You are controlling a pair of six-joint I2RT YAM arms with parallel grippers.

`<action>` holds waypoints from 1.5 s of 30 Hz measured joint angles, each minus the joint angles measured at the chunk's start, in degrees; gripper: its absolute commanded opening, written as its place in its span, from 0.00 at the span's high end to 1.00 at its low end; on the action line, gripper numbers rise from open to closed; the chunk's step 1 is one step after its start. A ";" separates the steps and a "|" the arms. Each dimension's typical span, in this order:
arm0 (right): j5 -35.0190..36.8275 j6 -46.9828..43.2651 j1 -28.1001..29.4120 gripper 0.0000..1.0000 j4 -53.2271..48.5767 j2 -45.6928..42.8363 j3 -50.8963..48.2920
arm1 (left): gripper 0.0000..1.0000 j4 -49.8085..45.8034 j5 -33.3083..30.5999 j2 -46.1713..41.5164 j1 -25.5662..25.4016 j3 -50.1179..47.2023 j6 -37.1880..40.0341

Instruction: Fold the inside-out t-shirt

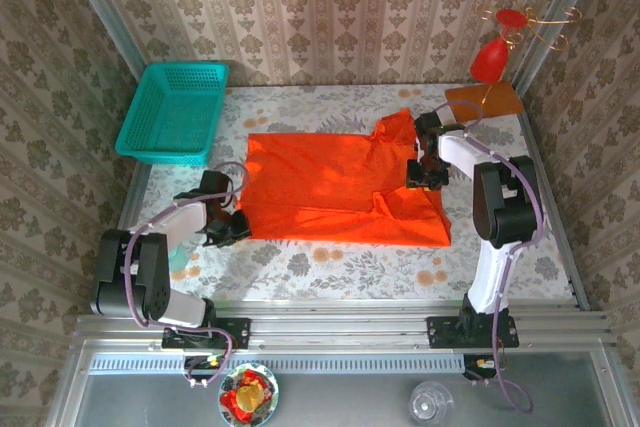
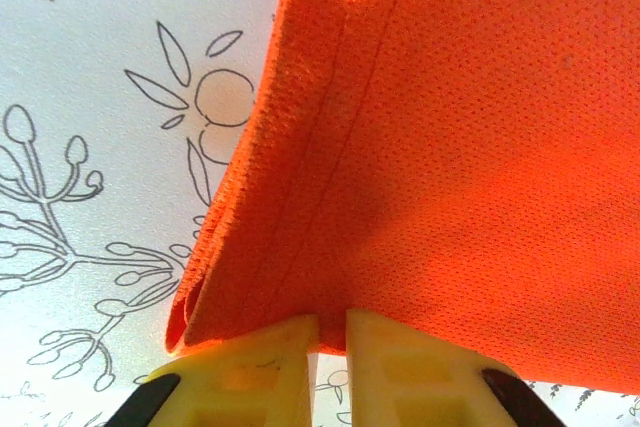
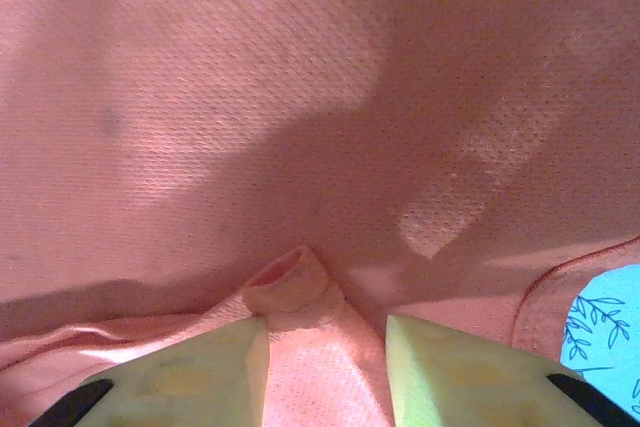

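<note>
Looking down from the top on the bright orange thin-cloth short-sleeved t-shirt (image 1: 330, 187) lying partly folded mid-frame, left gripper (image 1: 240, 228) at its lower-left corner, right gripper (image 1: 414, 175) at its right side; over to left wrist, jaws nearly together, pinching the hem at bottom centre; right wrist, jaws half apart astride a raised pucker of cloth.
</note>
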 measured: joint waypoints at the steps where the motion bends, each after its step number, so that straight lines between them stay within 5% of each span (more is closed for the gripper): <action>1: 0.11 -0.37 0.00 0.69 -0.02 0.33 0.09 | 0.83 -0.04 -0.07 0.00 0.00 0.00 0.00; 10: 0.85 -0.87 0.00 0.99 -0.11 0.52 0.76 | 0.83 -0.37 -0.44 -0.11 0.02 0.00 0.00; 22: 3.67 -0.42 -2.01 1.00 -0.48 -0.48 0.81 | 0.84 -0.59 -0.81 -0.11 0.00 0.00 -0.04; 30: 5.03 0.48 -2.08 0.81 -2.43 0.83 1.99 | 0.84 -1.25 -1.25 -0.48 -0.07 0.02 -0.04; 33: 5.44 1.31 -2.08 0.65 -3.30 0.81 3.15 | 0.83 -2.64 -1.95 -1.22 -0.35 0.02 -0.04; 38: 5.35 3.23 -1.75 0.58 -4.28 -2.29 3.02 | 0.80 -5.62 -2.10 -3.50 -0.87 1.49 -0.07; 45: -9.25 9.25 0.50 0.55 1.33 -13.49 -5.44 | 0.81 -6.19 -1.97 -5.38 -1.90 6.34 -0.04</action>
